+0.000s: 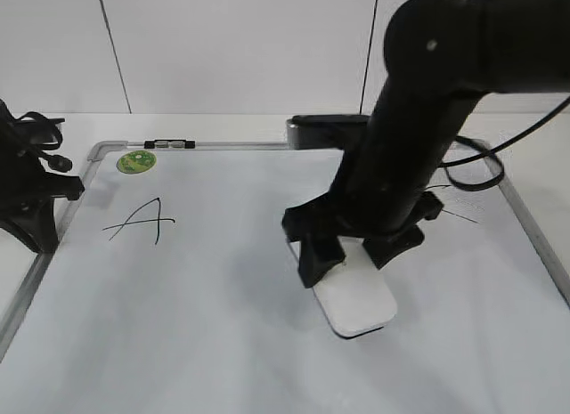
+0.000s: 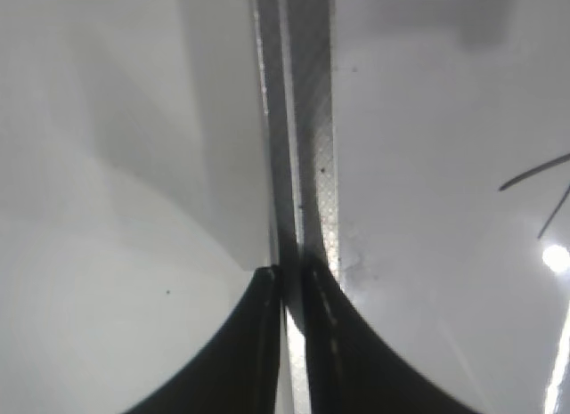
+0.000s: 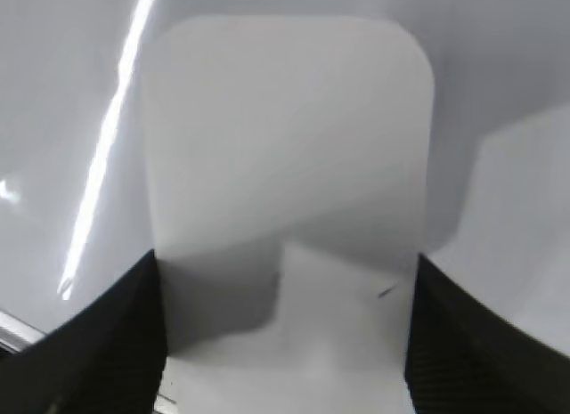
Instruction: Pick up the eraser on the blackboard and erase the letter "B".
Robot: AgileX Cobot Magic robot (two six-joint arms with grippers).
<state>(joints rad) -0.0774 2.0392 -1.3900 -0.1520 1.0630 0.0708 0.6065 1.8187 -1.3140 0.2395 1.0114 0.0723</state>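
Note:
My right gripper (image 1: pixel 352 254) is shut on the white eraser (image 1: pixel 356 300), one finger on each long side, and holds it flat on the blackboard (image 1: pixel 205 334) right of centre. In the right wrist view the eraser (image 3: pixel 285 147) fills the space between the fingers (image 3: pixel 285 343). The letter "B" does not show; the right arm and the eraser cover that part of the board. My left gripper (image 1: pixel 40 209) is at the board's left edge, shut on its grey metal frame (image 2: pixel 312 120), which runs between the jaws (image 2: pixel 292 285).
A black "A" (image 1: pixel 142 220) is drawn at the board's left. A round green sticker (image 1: pixel 135 161) sits at the top left corner. Faint black strokes (image 1: pixel 454 214) show beside the right arm. A dark grey box (image 1: pixel 325 129) lies at the top edge.

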